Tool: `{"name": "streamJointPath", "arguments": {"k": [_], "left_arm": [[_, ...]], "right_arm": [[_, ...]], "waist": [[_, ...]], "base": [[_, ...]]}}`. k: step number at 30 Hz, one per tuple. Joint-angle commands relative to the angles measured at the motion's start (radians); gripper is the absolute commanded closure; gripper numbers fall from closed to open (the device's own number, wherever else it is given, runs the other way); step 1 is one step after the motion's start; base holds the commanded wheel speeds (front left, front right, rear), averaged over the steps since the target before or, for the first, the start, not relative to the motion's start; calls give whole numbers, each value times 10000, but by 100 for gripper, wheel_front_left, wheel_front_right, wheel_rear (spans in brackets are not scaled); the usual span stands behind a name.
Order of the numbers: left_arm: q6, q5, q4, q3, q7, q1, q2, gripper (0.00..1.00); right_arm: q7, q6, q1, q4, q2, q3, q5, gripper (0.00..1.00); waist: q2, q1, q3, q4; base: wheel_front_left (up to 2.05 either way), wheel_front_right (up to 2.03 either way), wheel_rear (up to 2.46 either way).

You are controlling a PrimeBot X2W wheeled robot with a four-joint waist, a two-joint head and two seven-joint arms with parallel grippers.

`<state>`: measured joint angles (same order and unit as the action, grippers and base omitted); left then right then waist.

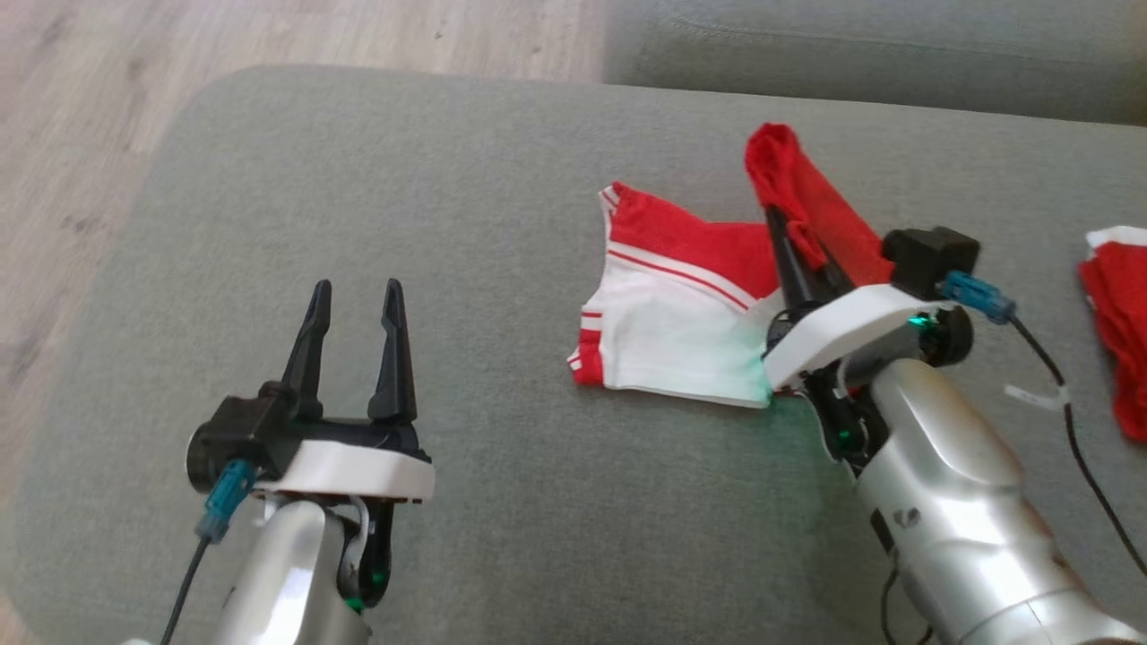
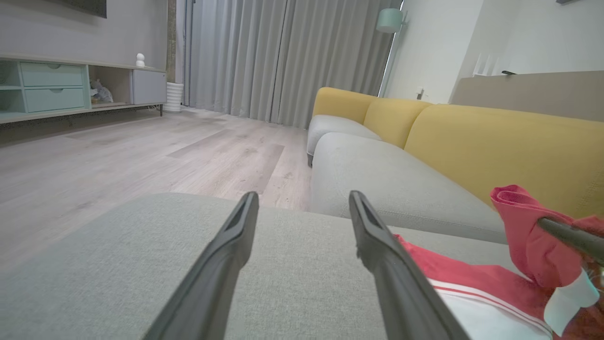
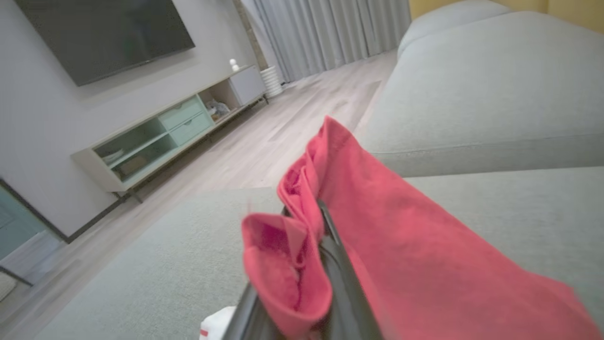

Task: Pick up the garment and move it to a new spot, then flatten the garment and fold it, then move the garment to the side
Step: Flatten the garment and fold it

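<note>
The red and white garment (image 1: 681, 313) lies on the grey cushion (image 1: 448, 179), right of centre in the head view. My right gripper (image 1: 793, 228) is shut on a red part of it and holds that part raised above the rest. In the right wrist view the red cloth (image 3: 377, 226) drapes over and between the shut fingers (image 3: 339, 278). My left gripper (image 1: 357, 300) stands open over bare cushion to the garment's left, nothing between its fingers (image 2: 226, 255). The left wrist view shows the garment (image 2: 476, 293) at the lower right, with the lifted part (image 2: 524, 231) above it.
Another red and white cloth (image 1: 1120, 305) lies at the cushion's right edge. A second grey seat (image 1: 851, 45) adjoins at the back, with yellow backrests (image 2: 495, 141). Wooden floor (image 1: 72, 134) lies beyond the cushion's left edge. A TV cabinet (image 3: 165, 137) stands by the far wall.
</note>
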<state>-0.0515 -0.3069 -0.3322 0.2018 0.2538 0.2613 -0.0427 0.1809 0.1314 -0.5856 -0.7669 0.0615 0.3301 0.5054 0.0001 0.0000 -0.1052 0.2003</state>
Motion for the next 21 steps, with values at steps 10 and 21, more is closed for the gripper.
{"name": "streamJointPath", "arguments": {"k": [10,21], "left_arm": [[41,48,299,87,80,504,-76,0],[104,-188,308,425,80,739,-76,0]], "right_arm": [[597,-7,-1201,-1224,-111,1586,1068,100],[789,-7,-1759,-2331,-112,2554,1594,100]], "waist": [[-1,0,-410,781],[-1,0,-908,1403]], "base": [[0,0,0],[0,0,0]]}}
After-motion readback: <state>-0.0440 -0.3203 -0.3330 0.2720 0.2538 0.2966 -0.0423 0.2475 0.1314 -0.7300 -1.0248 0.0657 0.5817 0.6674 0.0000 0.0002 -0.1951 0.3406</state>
